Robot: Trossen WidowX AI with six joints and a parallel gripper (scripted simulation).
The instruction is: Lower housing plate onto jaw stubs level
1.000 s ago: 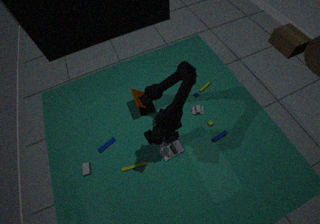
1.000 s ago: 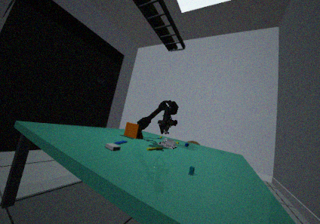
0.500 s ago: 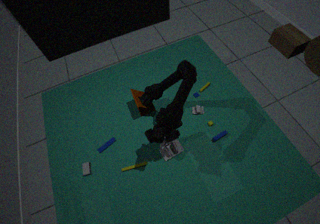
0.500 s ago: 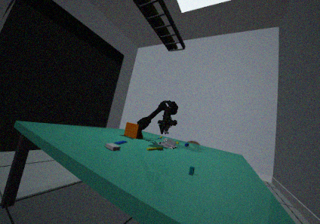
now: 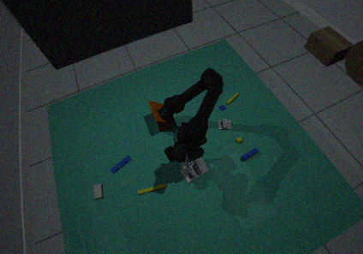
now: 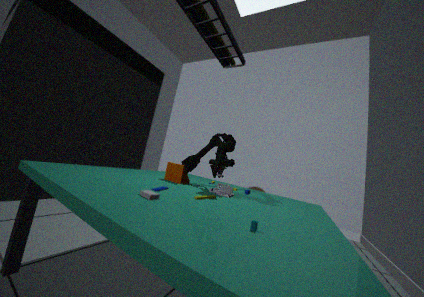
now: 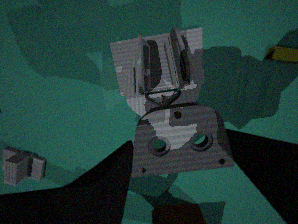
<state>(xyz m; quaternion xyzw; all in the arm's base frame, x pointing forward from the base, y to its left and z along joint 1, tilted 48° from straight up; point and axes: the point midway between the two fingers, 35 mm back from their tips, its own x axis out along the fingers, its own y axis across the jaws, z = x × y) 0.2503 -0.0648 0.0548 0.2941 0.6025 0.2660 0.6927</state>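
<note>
My gripper (image 7: 174, 139) (image 6: 217, 175) is shut on the grey housing plate (image 7: 172, 132), a rounded plate with two large holes. In the wrist view the plate spans the gap between the dark fingers, above the base. The grey base (image 7: 121, 56) (image 5: 194, 169) (image 6: 221, 191) lies on the green table, just beyond the plate's rounded edge in the wrist view. Two raised jaws, a left jaw (image 7: 145, 65) and a right jaw (image 7: 174, 59), stand side by side on it. The plate's rounded edge overlaps the near end of the base in that view, so the stubs cannot be made out.
An orange box (image 5: 155, 110) (image 6: 175, 173) stands near the arm's base. A yellow bar (image 5: 150, 190) (image 6: 205, 197) (image 7: 286, 54), a blue bar (image 5: 121, 164) and a pale block (image 5: 98, 191) (image 6: 150, 194) lie to one side. A grey bracket (image 5: 224, 124) (image 7: 17, 167) and another blue bar (image 5: 249, 154) lie opposite.
</note>
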